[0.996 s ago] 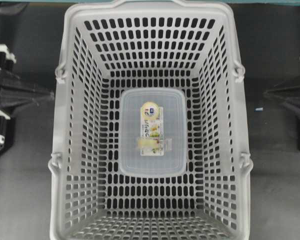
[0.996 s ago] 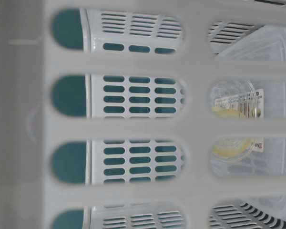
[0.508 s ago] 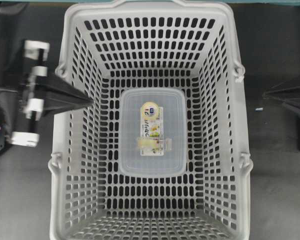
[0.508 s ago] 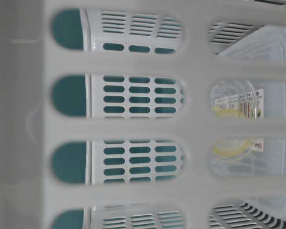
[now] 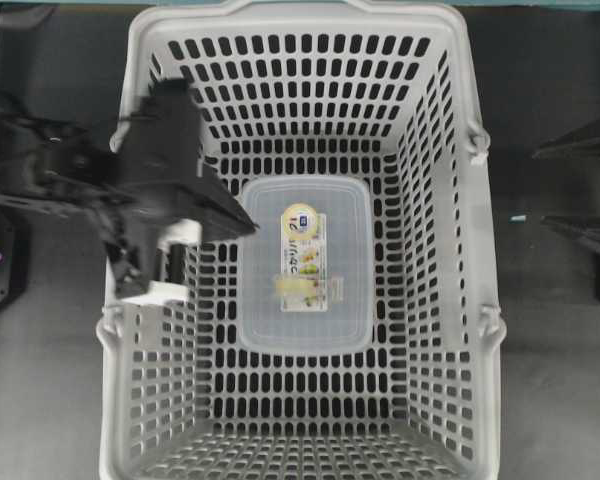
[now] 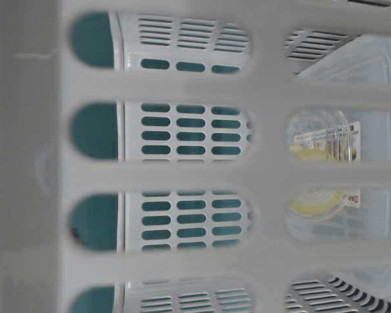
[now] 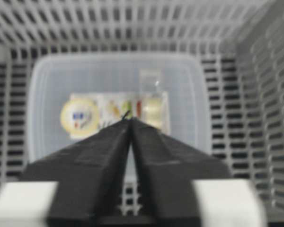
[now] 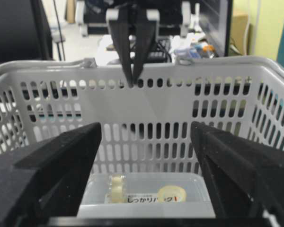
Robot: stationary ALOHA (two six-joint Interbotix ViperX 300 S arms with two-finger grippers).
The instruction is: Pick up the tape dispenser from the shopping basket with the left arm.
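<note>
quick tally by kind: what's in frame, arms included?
Shopping basket: 1
Tape dispenser, lying on the plastic container: 1
Plastic container, lying on the basket floor: 1
Robot arms: 2, the left gripper shut above the basket's inside, the right gripper open outside it
Total: 5

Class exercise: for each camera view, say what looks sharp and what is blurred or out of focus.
Overhead: the shopping basket and tape dispenser are sharp, the left gripper motion-smeared. Table-level: the near basket wall is an out-of-focus haze. Left wrist: soft throughout, fingers closed. Right wrist: the right gripper, open, is blurred in the foreground; the basket is clearer.
</note>
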